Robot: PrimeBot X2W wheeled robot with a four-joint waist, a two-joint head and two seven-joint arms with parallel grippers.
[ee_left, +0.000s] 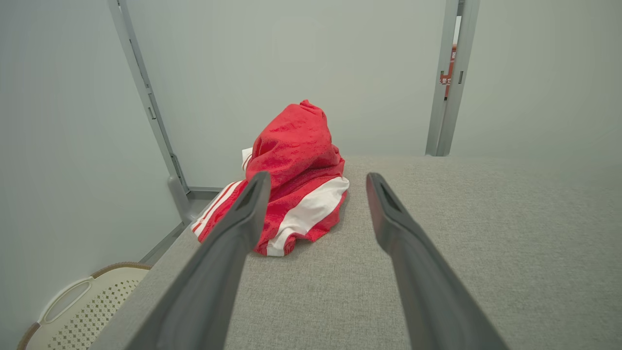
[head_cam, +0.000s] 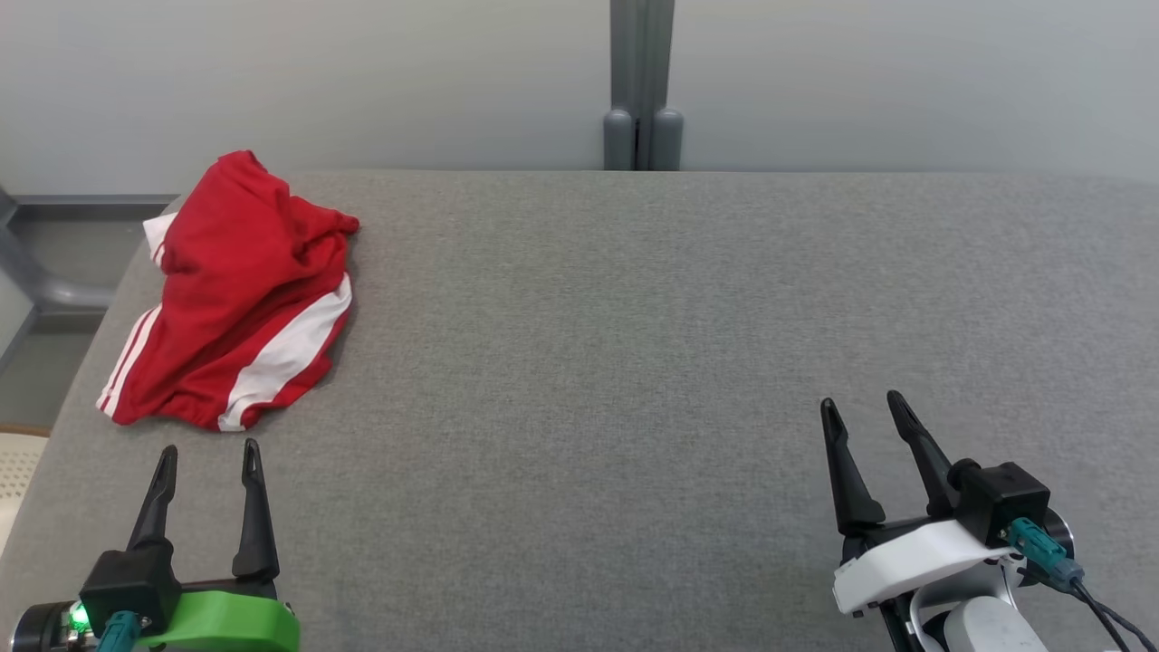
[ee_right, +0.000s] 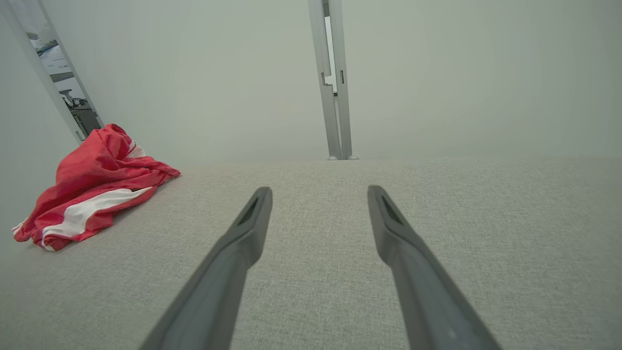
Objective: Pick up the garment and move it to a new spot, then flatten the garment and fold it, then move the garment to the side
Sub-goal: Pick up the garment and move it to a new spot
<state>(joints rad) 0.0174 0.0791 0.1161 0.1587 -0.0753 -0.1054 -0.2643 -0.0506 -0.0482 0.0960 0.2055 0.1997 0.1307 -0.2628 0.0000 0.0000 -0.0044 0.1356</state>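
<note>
The garment (head_cam: pixel 237 290) is a crumpled red piece with white side stripes, heaped at the far left of the grey table (head_cam: pixel 634 362). My left gripper (head_cam: pixel 210 450) stands open at the lower left, just short of the garment's near hem and apart from it. In the left wrist view the garment (ee_left: pixel 296 170) lies ahead of my open left gripper (ee_left: pixel 316 177), slightly to the left. My right gripper (head_cam: pixel 860 404) is open at the lower right, far from the cloth. The right wrist view has the garment (ee_right: pixel 92 184) at its left, with my right gripper (ee_right: pixel 318 189) open over bare table.
A pale wall with a grey post (head_cam: pixel 641 86) runs behind the table's far edge. Off the table's left edge, low down, sits a cream perforated basket (ee_left: pixel 82 306). A grey frame (head_cam: pixel 36 272) stands left of the table.
</note>
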